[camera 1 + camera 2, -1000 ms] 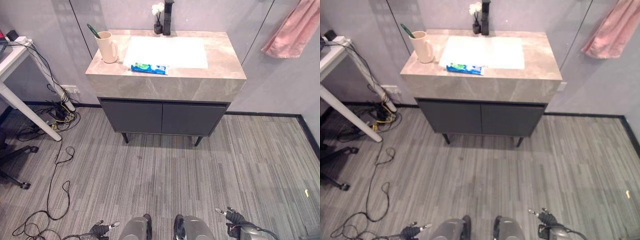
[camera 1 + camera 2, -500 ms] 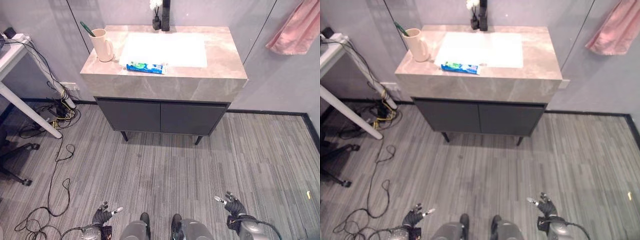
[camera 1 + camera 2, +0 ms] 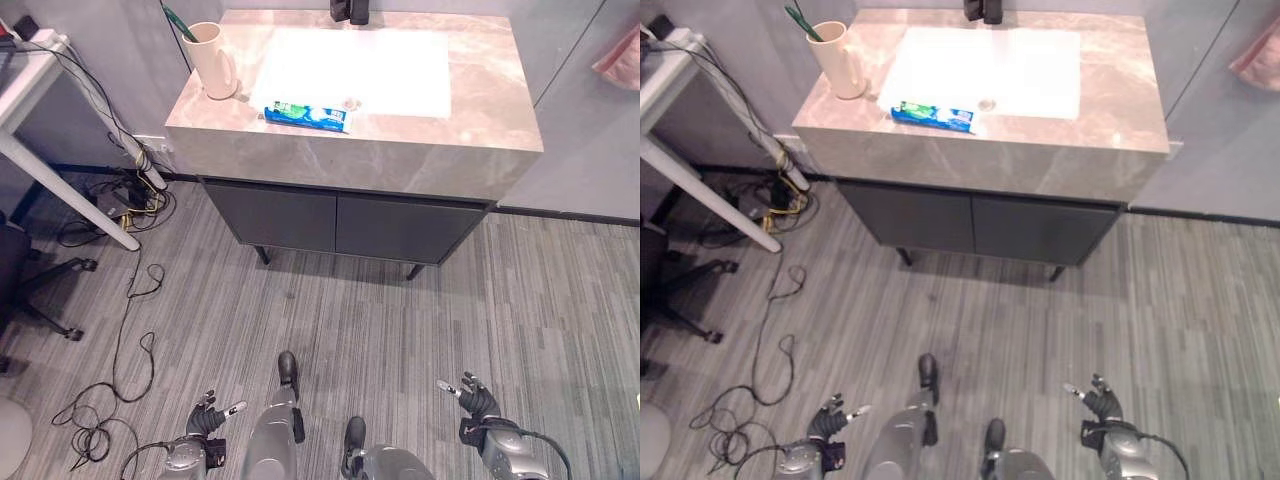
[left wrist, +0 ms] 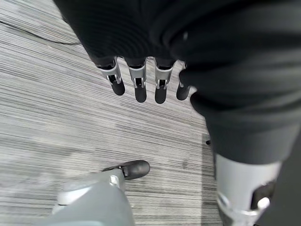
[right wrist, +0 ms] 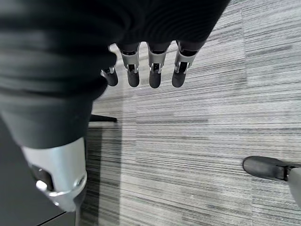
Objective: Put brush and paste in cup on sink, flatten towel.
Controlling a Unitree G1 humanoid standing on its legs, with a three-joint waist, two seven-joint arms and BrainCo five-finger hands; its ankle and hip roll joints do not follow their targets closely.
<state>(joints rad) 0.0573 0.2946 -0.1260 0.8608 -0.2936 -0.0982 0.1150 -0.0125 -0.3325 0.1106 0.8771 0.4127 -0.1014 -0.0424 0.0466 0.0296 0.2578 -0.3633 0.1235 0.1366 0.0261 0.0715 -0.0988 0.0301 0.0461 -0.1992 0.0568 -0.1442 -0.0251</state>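
The marble-look grey stone tabletop (image 3: 400, 150) of the dark-fronted vanity fills the 12 o'clock half of the head view, with the white rectangular sink basin (image 3: 350, 70) sunk into it. The pink hanging towel (image 3: 622, 60) peeks in at 2 o'clock, on the wall well apart from the vanity. The tall beige ceramic cup (image 3: 215, 60) stands at 11 o'clock, just beside the basin, with the green-handled toothbrush (image 3: 180, 22) already slanting out of it. The blue-and-green toothpaste tube (image 3: 308, 116) lies flat along the basin's near edge, near the cup.

Both robot hands hang low over the striped grey floor: left robot hand (image 3: 208, 418) at 7 o'clock, right robot hand (image 3: 472, 397) at 5 o'clock, each empty, fingers (image 4: 136, 84) straight and loosely spread.

I'd say the walk-up comes first. It should stop square to the tube, then reach from the cup side and pinch the tube mid-body.
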